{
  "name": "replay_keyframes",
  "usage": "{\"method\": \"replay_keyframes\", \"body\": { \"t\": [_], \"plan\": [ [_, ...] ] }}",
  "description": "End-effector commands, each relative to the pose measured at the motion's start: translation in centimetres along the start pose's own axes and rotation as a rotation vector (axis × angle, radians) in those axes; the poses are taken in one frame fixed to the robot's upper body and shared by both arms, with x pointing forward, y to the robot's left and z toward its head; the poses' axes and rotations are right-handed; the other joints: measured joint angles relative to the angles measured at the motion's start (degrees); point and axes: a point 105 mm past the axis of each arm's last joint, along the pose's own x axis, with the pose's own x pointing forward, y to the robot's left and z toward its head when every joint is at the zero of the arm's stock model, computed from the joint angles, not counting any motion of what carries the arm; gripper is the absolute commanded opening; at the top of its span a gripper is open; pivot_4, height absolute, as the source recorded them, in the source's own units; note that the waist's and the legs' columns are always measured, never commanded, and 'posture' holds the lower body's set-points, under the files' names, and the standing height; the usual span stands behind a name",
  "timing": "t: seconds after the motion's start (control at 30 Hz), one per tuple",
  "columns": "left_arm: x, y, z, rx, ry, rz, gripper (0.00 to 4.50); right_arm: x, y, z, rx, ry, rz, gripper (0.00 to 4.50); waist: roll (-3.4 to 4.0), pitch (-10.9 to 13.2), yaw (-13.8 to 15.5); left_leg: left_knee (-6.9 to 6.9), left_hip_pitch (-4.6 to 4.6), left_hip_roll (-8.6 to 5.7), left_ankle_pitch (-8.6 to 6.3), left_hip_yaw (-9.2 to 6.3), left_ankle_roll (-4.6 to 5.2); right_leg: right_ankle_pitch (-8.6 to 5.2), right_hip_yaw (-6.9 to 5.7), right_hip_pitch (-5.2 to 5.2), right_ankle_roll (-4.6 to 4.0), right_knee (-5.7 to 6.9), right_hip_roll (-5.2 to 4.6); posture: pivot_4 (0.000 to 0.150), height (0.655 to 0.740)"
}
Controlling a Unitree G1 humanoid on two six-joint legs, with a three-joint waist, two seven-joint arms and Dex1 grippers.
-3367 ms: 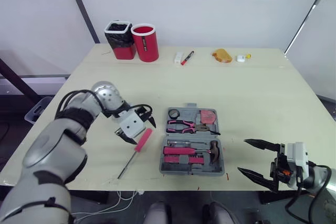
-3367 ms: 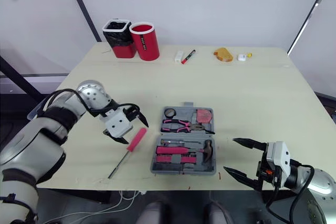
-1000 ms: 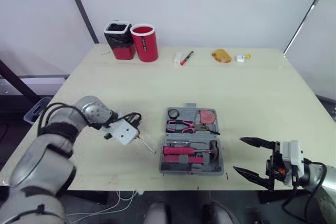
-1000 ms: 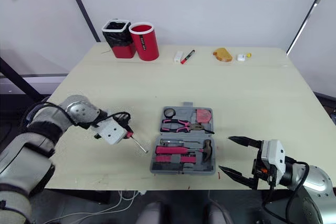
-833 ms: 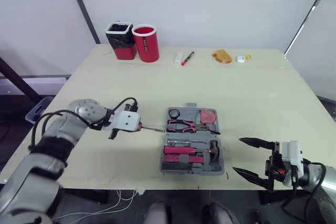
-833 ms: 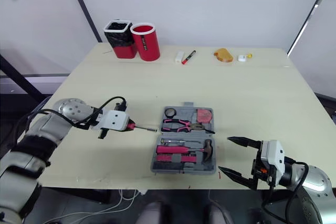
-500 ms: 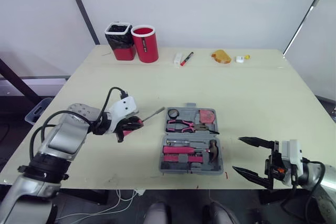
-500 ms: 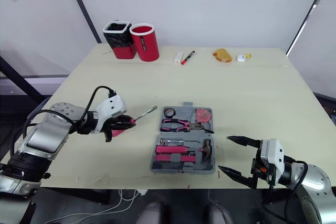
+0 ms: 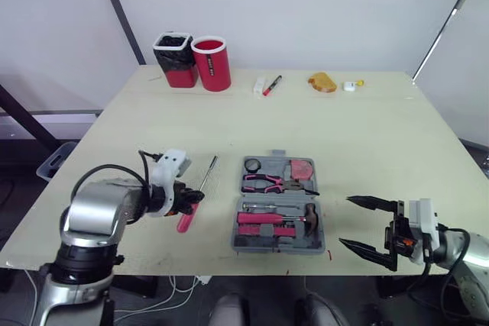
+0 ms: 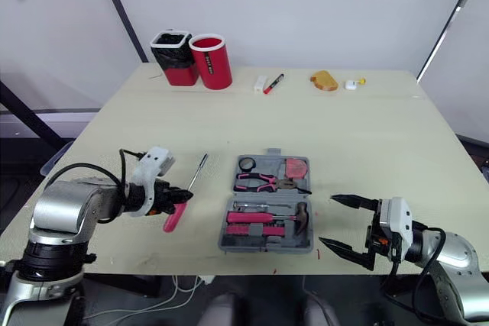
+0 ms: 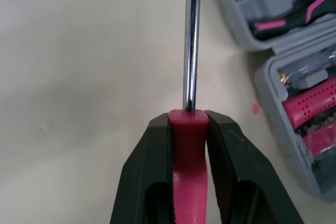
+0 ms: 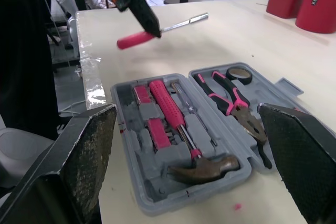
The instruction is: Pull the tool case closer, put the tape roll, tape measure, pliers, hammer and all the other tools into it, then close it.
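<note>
Lower left, by tool case: L gripper pinches screwdriver handle.
Handle-held for slotting in, likely; R gripper spread, lower right.

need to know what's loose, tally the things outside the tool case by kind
bins: 2
screwdriver: 1
marker: 1
white block: 1
orange item: 1
small white and yellow item: 1
total: 7
</note>
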Motion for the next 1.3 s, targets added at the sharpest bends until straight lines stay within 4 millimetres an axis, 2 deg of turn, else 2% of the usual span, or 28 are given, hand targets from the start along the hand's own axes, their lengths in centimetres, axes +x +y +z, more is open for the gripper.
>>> {"method": "replay_keyframes", "body": {
  "t": [0.03,0.13,0.23,0.27,0.33,0.43,0.47,0.53,0.67,0.73,0.83,0.93,1.3],
  "plan": [
    [-0.4,0.8,-0.2,-0.026,-0.031,0.106,0.43,-0.1,0.0,0.5,-0.025,-0.017,0.007,4.50,0.00,0.00,-0.04,0.00,0.00,0.00,0.00,-0.01,0.00,0.00,0.00,0.00,0.00,0.00,0.00,0.150,0.7400],
    [0.2,1.6,-0.6,-0.021,-0.030,0.168,0.43,-0.2,0.0,0.5,-0.025,-0.013,0.006,4.50,0.00,0.00,-0.11,0.00,0.00,0.00,0.00,-0.02,0.00,0.00,-0.01,0.00,-0.01,0.01,0.00,0.150,0.7400],
    [1.0,1.4,-1.1,-0.066,-0.022,0.159,0.43,-0.2,0.0,0.6,-0.025,-0.012,0.006,4.50,0.01,0.00,-0.04,0.00,0.00,0.00,0.00,-0.03,0.00,0.00,-0.01,0.00,-0.01,0.01,-0.01,0.150,0.7400],
    [1.2,1.4,-1.1,-0.064,-0.025,0.160,1.23,-0.2,-0.1,0.6,-0.026,-0.012,0.006,4.50,0.01,0.00,0.04,0.00,0.00,-0.01,0.00,-0.02,0.00,0.00,-0.01,0.00,-0.01,0.00,-0.02,0.150,0.7400],
    [1.8,1.5,-0.8,-0.064,-0.044,0.168,1.81,-0.3,-0.2,0.6,-0.031,-0.009,-0.001,4.50,0.00,0.00,0.13,0.00,-0.01,-0.03,0.00,-0.02,0.00,0.00,-0.02,0.01,-0.01,-0.01,-0.04,0.150,0.7400],
    [2.3,1.4,-0.6,-0.066,-0.065,0.169,3.25,-0.4,-0.4,0.6,-0.036,-0.005,-0.011,4.50,0.00,0.00,-0.01,0.00,-0.01,-0.05,0.00,-0.04,0.00,0.00,-0.03,0.00,-0.01,0.00,-0.05,0.150,0.7400],
    [2.5,1.3,-0.7,-0.066,-0.065,0.168,3.87,-0.4,-0.4,0.6,-0.037,-0.005,-0.012,4.50,0.00,0.00,-0.01,0.00,-0.01,-0.05,0.00,-0.05,0.00,0.00,-0.03,0.00,-0.01,0.00,-0.04,0.150,0.7400],
    [2.8,1.1,-1.1,-0.062,-0.078,0.165,4.45,-0.4,-0.4,0.6,-0.035,-0.005,-0.013,4.50,0.01,-0.01,-0.04,0.00,-0.01,-0.05,0.00,-0.04,0.00,0.00,-0.03,0.00,-0.01,0.00,-0.04,0.150,0.7400],
    [3.1,1.3,-1.7,-0.030,-0.133,0.193,4.45,-0.5,-0.3,0.5,-0.034,-0.002,-0.015,4.50,0.04,-0.03,-0.24,-0.01,0.01,-0.04,0.00,-0.02,0.00,0.00,0.01,0.00,-0.01,-0.01,-0.04,0.150,0.7400],
    [3.2,0.7,-1.4,-0.006,-0.229,0.170,4.45,-0.5,-0.3,0.4,-0.033,-0.001,-0.016,4.50,0.08,-0.05,-0.12,-0.01,0.01,-0.04,0.00,-0.02,0.00,0.01,0.01,0.01,-0.01,0.00,-0.05,0.150,0.7400],
    [3.8,-0.7,-2.0,0.020,-0.310,0.127,4.45,-0.3,-0.3,0.4,-0.034,-0.001,-0.014,4.50,0.11,-0.07,-0.07,-0.01,0.02,-0.05,0.00,0.02,0.00,0.01,0.03,0.01,-0.01,-0.02,-0.09,0.150,0.7400],
    [4.1,-1.1,-2.8,0.050,-0.331,0.134,4.45,-0.3,-0.3,0.4,-0.035,-0.001,-0.013,4.50,0.11,-0.07,0.15,-0.01,0.01,-0.06,-0.01,0.03,0.00,0.01,0.02,0.01,-0.01,-0.03,-0.13,0.150,0.7400],
    [4.4,-2.6,-4.7,-0.018,-0.407,0.152,4.45,-0.8,-0.1,0.6,-0.034,0.016,-0.008,4.50,0.14,-0.09,0.01,-0.02,0.01,-0.08,-0.01,0.04,0.00,0.00,0.04,0.02,0.00,-0.06,-0.13,0.150,0.7400]
  ]
}}
